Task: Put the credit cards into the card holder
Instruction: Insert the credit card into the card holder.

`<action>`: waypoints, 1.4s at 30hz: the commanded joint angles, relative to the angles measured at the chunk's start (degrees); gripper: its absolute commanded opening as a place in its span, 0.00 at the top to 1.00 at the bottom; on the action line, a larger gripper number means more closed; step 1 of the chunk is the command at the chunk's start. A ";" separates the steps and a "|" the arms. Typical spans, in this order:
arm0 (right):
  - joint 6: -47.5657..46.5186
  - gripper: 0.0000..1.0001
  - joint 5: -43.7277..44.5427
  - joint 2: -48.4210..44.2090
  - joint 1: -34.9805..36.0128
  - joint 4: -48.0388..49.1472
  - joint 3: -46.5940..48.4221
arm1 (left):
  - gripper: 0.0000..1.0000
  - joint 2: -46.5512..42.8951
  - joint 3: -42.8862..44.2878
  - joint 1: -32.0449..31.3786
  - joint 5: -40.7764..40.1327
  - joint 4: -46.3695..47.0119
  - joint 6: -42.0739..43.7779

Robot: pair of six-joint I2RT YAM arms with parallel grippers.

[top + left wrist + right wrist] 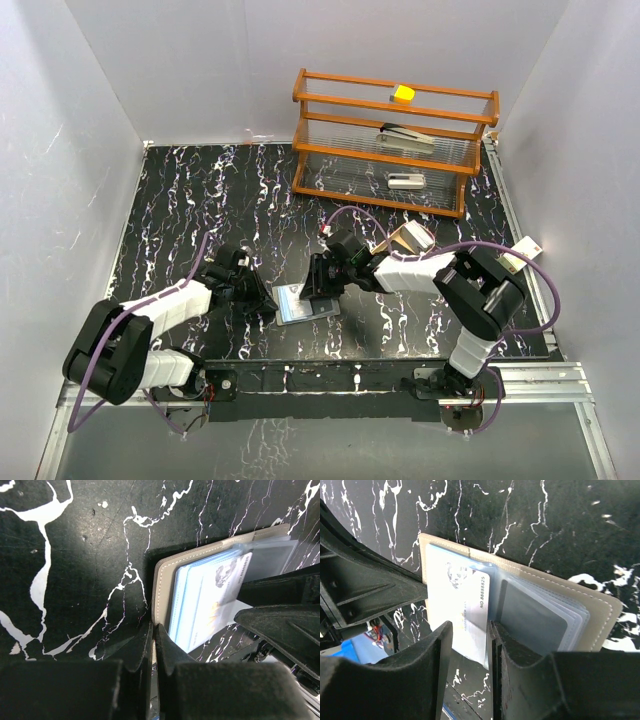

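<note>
Credit cards (445, 575) are stacked in one half of the open card holder (600, 612). One of them, a whitish numbered card (479, 597), is flanked by the right hand (470, 630). That hand's fingers are spread and the card's face shows in the gap, so no pinch across its thickness is seen. The card is judged to be only partly seated, since its near end juts past the holder's edge toward the hand. Just beside it, clear sleeves (535, 620) lie fanned over the holder's other half.

The left hand (152, 630) is pressed together, with its tips set against the left edge of the grey cover. Whether the cover's edge is caught between them cannot be told.

The holder lies flat on the worktop (200, 200), close to the near edge and about midway between the left and right edges. A wooden rack (390, 150) stands well apart at the far edge.

The step in hand is judged to be seating this card. It would be done well if the jutting end were pressed along the card's length while the card was kept flat and square to the slot. The holder should be braced by the left hand so that it is not slid across the worktop, and the sleeves should be kept from being dragged or folded under.
</note>
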 commanded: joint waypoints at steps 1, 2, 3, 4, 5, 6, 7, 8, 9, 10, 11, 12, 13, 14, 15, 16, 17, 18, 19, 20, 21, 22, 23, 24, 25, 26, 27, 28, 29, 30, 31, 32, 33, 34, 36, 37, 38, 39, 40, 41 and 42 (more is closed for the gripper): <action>-1.88 0.68 4.23 -2.61 0.55 -3.14 1.77 | 1.00 0.43 -0.11 0.08 1.68 0.39 0.16; -1.88 0.69 4.19 -2.42 0.79 -3.14 1.76 | 1.00 0.37 -0.13 0.11 1.68 0.48 0.12; -1.91 0.69 4.04 -2.21 1.01 -3.02 1.84 | 1.00 0.36 -0.03 0.08 1.76 0.52 0.03; -1.89 0.70 3.83 -1.99 1.26 -2.93 1.95 | 1.00 0.32 -0.04 0.08 1.75 0.53 0.08; -1.89 0.72 3.66 -1.69 1.50 -2.74 2.08 | 1.00 0.39 0.05 0.08 1.75 0.57 0.07; -1.89 0.73 3.45 -1.46 1.79 -2.38 2.22 | 1.00 0.37 0.14 0.08 1.80 0.68 0.07; -1.81 0.74 3.27 -1.15 1.93 -2.10 2.32 | 1.00 0.48 0.26 0.08 1.84 0.77 0.12; -1.75 0.75 3.09 -0.81 2.04 -1.86 2.49 | 1.00 0.63 0.40 0.08 1.89 0.79 0.08; -1.63 0.75 2.87 -0.50 2.11 -1.72 2.71 | 1.00 0.73 0.56 0.12 1.91 0.79 0.14; -1.55 0.75 2.68 -0.24 2.25 -1.44 2.87 | 1.00 0.93 0.66 0.08 1.89 0.73 0.22; -1.53 0.75 2.56 -0.04 2.48 -1.02 2.98 | 1.00 1.19 0.86 0.08 1.88 0.71 0.29; -1.51 0.75 2.44 0.07 2.68 -0.57 3.06 | 1.00 1.37 0.96 0.08 1.85 0.71 0.33; -1.45 0.75 2.35 0.15 3.02 -0.25 3.13 | 1.00 1.57 1.01 0.08 1.90 0.77 0.40; -1.36 0.76 2.28 0.27 3.22 -0.16 3.48 | 1.00 1.73 1.02 0.12 1.98 0.98 0.36; -1.35 0.77 2.23 0.41 3.53 -0.15 3.69 | 1.00 1.80 0.96 0.08 2.20 1.30 0.29; -1.50 0.77 2.27 0.46 3.86 -0.20 3.94 | 1.00 1.79 0.98 0.08 2.46 1.72 0.25; -1.57 0.77 2.32 0.45 4.07 -0.24 4.09 | 1.00 1.77 1.04 0.08 2.62 1.95 0.31; -1.61 0.77 2.35 0.47 4.18 -0.43 4.17 | 1.00 1.78 1.31 0.08 2.64 1.85 0.41; -1.74 0.77 2.52 0.47 4.22 -0.75 4.16 | 1.00 1.77 1.59 0.08 2.64 1.34 0.69; -2.11 0.77 2.94 0.47 4.25 -1.28 4.19 | 1.00 1.81 1.97 0.08 2.52 0.74 1.03; -2.68 0.77 3.47 0.28 4.21 -2.01 4.21 | 1.00 1.79 2.37 0.08 2.17 -0.06 1.55; -3.30 0.76 4.17 -0.16 4.20 -2.91 4.21 | 1.00 1.73 2.84 0.08 1.81 -0.87 2.20; -3.91 0.75 5.02 -0.69 4.24 -3.82 4.28 | 1.00 1.60 3.16 0.08 1.48 -1.93 2.81; -4.66 0.74 6.09 -1.20 4.25 -4.97 4.37 | 1.00 1.38 3.38 0.08 1.15 -2.46 3.37; -5.31 0.73 6.98 -1.92 4.24 -6.13 4.52 | 1.00 1.21 3.56 0.08 1.00 -2.83 3.81; -5.91 0.72 7.82 -2.55 4.19 -7.12 4.71 | 1.00 1.08 3.57 0.08 1.23 -2.85 4.21; -6.51 0.71 8.30 -3.23 4.06 -8.11 4.98 | 1.00 0.94 3.45 0.08 1.83 -2.51 4.61; -7.29 0.69 8.62 -3.86 3.95 -9.05 5.26 | 1.00 1.02 3.40 0.08 2.59 -2.14 5.01; -8.07 0.68 9.29 -4.52 3.76 -10.83 5.77 | 1.00 1.14 3.30 0.08 3.37 -1.68 5.29; -9.05 0.67 10.15 -5.20 3.66 -12.28 6.31 | 1.00 1.52 3.23 0.08 4.17 -1.26 5.72; -10.14 0.66 11.02 -6.02 3.47 -13.50 6.80 | 1.00 1.92 3.22 0.08 4.95 -1.12 6.10; -11.23 0.66 11.81 -6.79 3.35 -14.57 7.33 | 1.00 2.32 3.19 0.08 5.80 -0.98 6.35; -12.41 0.64 12.37 -7.55 3.17 -15.58 7.87 | 1.00 2.74 3.18 0.08 6.43 -0.90 6.49; -13.93 0.63 12.64 -8.34 2.83 -16.22 8.32 | 1.00 2.99 3.10 0.08 6.97 -0.69 6.69; -17.26 0.61 13.40 -9.31 1.95 -17.93 9.48 | 1.00 3.53 3.04 0.08 8.25 -0.15 6.94; -18.70 0.60 13.96 -9.65 1.36 -19.49 10.41 | 1.00 3.65 3.27 0.08 8.79 0.03 7.05; -20.18 0.60 15.12 -9.89 0.90 -21.35 11.48 | 1.00 4.04 3.40 0.08 9.43 0.23 7.29; -21.72 0.60 17.08 -10.07 0.43 -22.87 12.45 | 1.00 4.37 3.59 0.03 10.05 0.34 7.50; -23.09 0.59 18.65 -10.27 0.02 -24.54 13.48 | 1.00 4.65 3.84 0.07 10.40 0.35 7.64; -24.54 0.59 20.41 -10.31 -0.46 -26.11 14.44 | 1.00 4.85 4.02 0.05 10.55 0.23 7.71; -25.93 0.59 22.22 -10.39 -1.13 -27.74 15.49 | 1.00 4.91 4.18 0.03 10.70 -0.03 7.72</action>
